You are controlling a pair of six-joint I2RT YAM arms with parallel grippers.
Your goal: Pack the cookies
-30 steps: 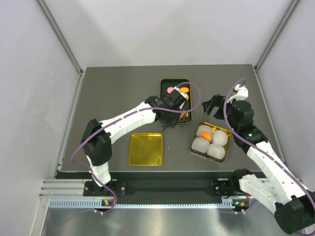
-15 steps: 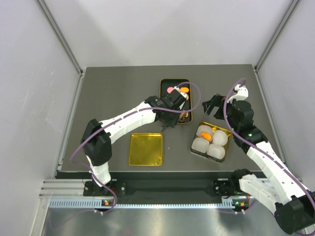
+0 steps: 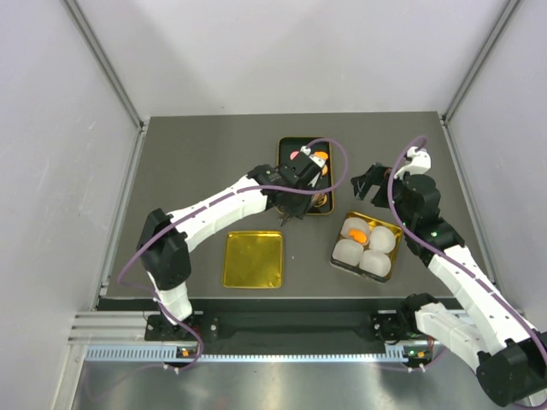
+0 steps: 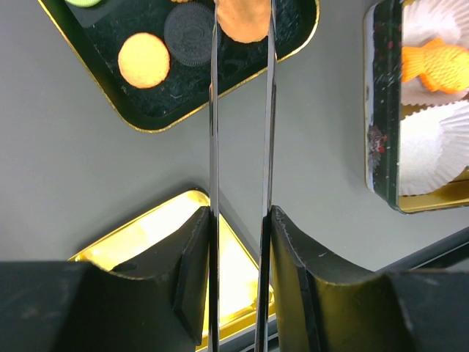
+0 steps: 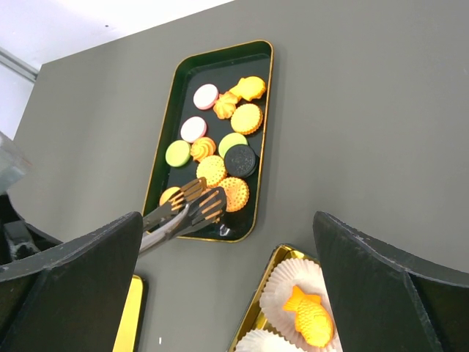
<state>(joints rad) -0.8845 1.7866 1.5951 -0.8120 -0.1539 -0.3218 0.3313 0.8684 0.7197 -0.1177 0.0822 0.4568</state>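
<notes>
One orange cookie (image 4: pixel 242 18) showed between the tongs (image 4: pixel 213 132) ahead of my left gripper (image 4: pixel 240 220), half-closed on them; my right gripper (image 3: pixel 367 182) gaped empty. Light, crumbly, I judged: pinch its edges gently.

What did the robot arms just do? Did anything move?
The left gripper, holding the tongs, rose slightly over the black cookie tray. The right gripper stayed open and still; the cookies, gold tin and flat gold tray did not move.
</notes>
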